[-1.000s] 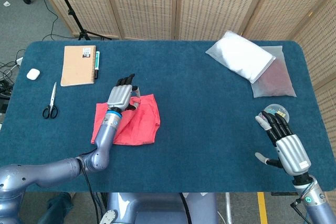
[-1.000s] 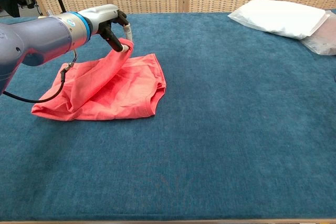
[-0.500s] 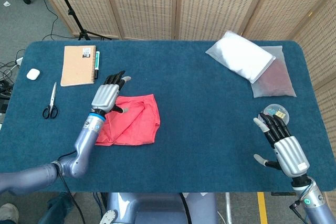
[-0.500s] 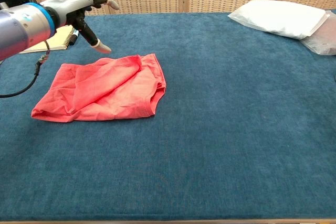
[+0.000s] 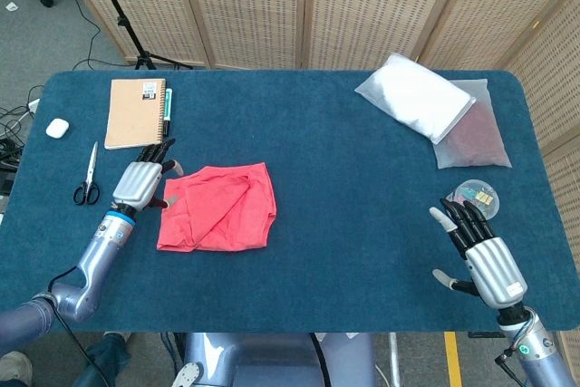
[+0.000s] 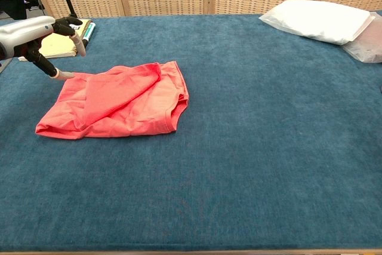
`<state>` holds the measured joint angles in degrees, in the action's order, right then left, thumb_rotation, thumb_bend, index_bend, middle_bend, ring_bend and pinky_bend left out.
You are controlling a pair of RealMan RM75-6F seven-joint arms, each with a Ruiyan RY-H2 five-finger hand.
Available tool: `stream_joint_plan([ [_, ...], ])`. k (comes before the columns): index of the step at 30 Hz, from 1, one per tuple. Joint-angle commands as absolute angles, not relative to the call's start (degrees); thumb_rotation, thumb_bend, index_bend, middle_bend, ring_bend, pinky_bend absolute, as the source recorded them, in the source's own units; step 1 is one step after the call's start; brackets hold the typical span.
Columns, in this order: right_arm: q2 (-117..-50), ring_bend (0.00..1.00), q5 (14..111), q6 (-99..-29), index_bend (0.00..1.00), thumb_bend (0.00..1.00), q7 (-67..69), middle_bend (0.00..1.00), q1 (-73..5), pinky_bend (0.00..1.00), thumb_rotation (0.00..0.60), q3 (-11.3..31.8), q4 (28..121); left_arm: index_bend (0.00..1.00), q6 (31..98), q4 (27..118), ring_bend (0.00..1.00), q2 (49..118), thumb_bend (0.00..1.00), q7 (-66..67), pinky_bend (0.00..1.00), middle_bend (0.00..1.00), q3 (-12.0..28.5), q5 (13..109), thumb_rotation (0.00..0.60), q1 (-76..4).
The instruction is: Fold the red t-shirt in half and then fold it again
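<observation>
Black, pale-tipped fingers (image 5: 156,157) of your left hand (image 5: 136,184) are spread and hold nothing, just beside the crumpled red cotton t-shirt (image 5: 219,218), folded small on the blue felt desk (image 5: 344,178). Your right hand (image 5: 485,256) lies open, well apart. Folding looks nearly done; next, square the rumpled top layer.

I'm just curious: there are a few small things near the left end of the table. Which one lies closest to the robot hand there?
The scissors, just left of the left robot hand. The notebook and pen lie farther back; the small white case sits farthest off.
</observation>
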<state>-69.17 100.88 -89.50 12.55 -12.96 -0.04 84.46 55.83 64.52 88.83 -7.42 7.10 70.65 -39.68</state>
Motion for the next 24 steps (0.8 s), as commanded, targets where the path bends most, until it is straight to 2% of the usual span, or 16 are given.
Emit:
stream_joint_plan([
  [1, -69.21, 0.0, 100.83, -89.42, 0.0, 0.0, 12.52, 0.0, -13.0, 0.0, 0.6, -0.03, 84.4, 0.44, 56.38, 62.34, 0.0, 90.57, 0.25, -8.93, 0.0, 0.0, 6.85, 71.89, 0.6, -39.33],
  [24, -69.07, 0.0, 100.21, -89.05, 0.0, 0.0, 12.98, 0.0, -13.07, 0.0, 0.6, 0.07, 84.29, 0.5, 56.66, 49.55, 0.0, 99.9, 0.26, -14.03, 0.0, 0.0, 5.99, 77.64, 0.6, -39.17],
])
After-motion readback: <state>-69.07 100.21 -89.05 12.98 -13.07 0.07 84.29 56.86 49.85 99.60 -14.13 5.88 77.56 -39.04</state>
